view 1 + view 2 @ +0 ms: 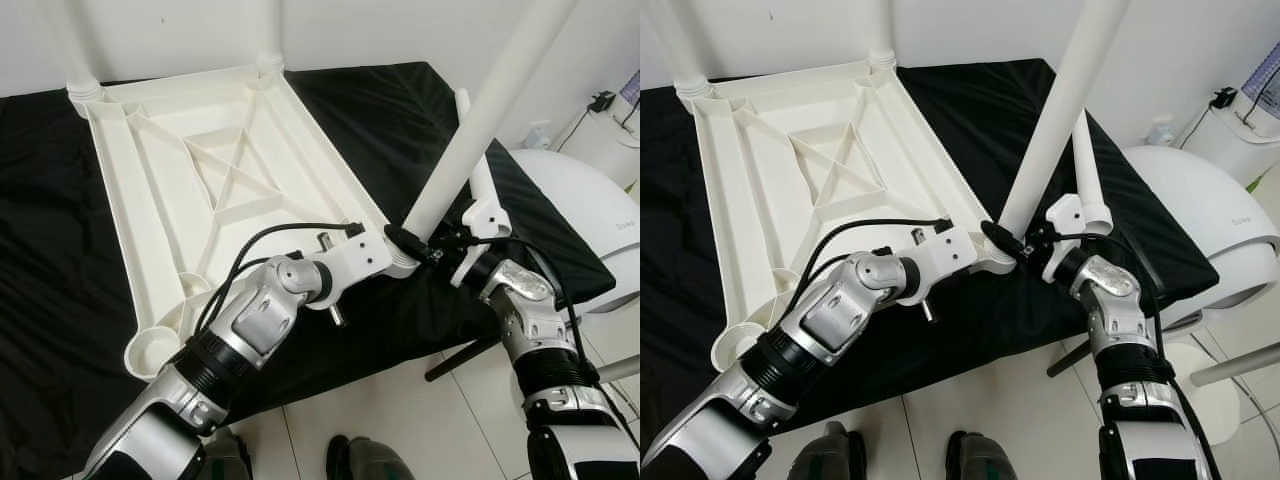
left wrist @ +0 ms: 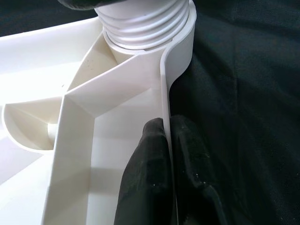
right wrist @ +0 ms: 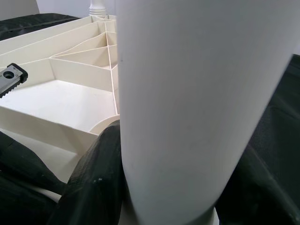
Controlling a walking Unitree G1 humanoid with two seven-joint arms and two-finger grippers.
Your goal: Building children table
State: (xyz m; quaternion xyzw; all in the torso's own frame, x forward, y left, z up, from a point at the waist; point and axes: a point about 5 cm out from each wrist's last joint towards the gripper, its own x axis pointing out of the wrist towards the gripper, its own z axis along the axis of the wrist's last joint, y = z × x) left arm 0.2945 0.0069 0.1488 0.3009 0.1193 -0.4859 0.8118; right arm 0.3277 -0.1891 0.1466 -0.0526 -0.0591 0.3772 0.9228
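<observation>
Tabletop (image 1: pixel 200 180): white ribbed panel, lying underside up on a black cloth (image 1: pixel 60 300); two far corners already carry legs.
Leg (image 1: pixel 470 130): long white tube, tilted, its threaded lower end seated in the near right corner socket (image 2: pixel 145 28) of the tabletop; judged only partly screwed in, since thread rings show above the socket.
Spare leg (image 1: pixel 1087 165): lies on the cloth just beside the right gripper.
Left gripper (image 2: pixel 168 154): fingers closed on the tabletop's thin rim close to the socket, one pad either side, steadying the panel.
Right gripper (image 1: pixel 425 245): black fingers clasped round the leg's base just above the socket.
Empty socket (image 1: pixel 155 350): near left corner, no leg yet.
Step in hand: fitting the third leg.
Next move, as judged: bring the leg upright over the socket and turn it home while the left gripper holds the rim against the twist; a tilted start risks crossed threads.
</observation>
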